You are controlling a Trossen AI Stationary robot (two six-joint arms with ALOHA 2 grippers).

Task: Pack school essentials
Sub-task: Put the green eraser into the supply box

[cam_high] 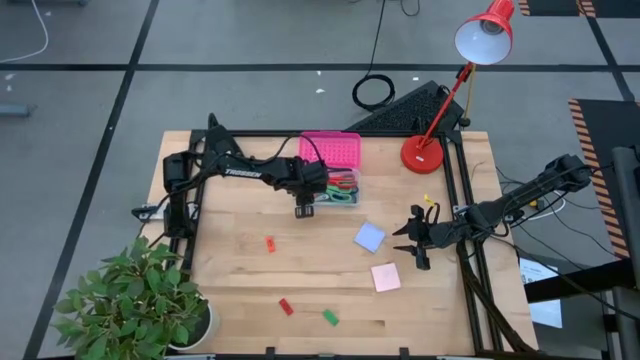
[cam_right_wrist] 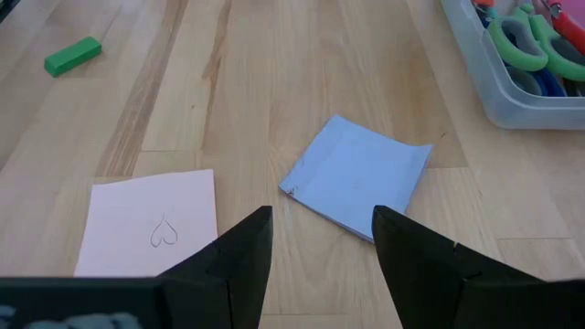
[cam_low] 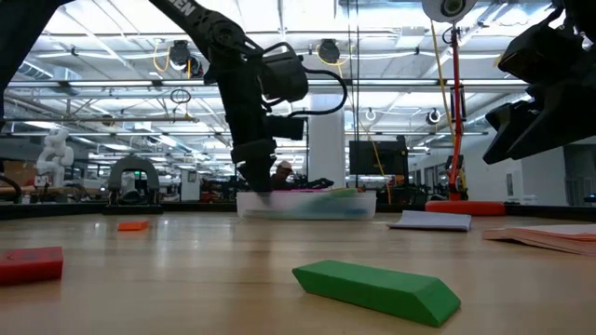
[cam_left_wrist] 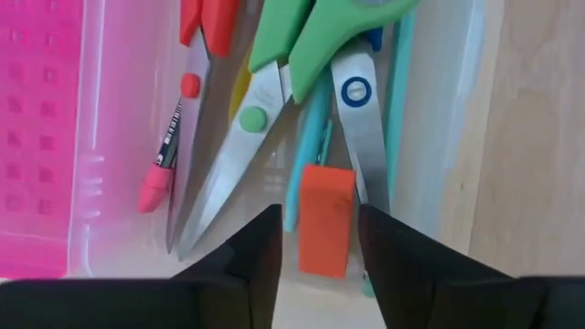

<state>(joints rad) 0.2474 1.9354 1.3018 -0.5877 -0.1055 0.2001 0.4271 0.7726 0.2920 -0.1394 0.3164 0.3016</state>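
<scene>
A clear box (cam_high: 343, 192) with its pink lid (cam_high: 330, 150) open holds scissors with green (cam_left_wrist: 302, 37), red and blue handles, a pencil (cam_left_wrist: 164, 155) and an orange-red eraser (cam_left_wrist: 326, 219) lying on its floor. My left gripper (cam_high: 305, 207) hangs open over the box's left end, its fingers on either side of that eraser, apart from it. On the table lie two red erasers (cam_high: 270, 243) (cam_high: 286, 306), a green eraser (cam_high: 330, 317), a blue notepad (cam_right_wrist: 356, 174) and a pink notepad (cam_right_wrist: 151, 228). My right gripper (cam_high: 414, 241) stands open just right of the blue notepad.
A red desk lamp (cam_high: 424, 153) stands at the far right of the table. A potted plant (cam_high: 140, 295) fills the near left corner. Bare wood lies between the box and the near erasers.
</scene>
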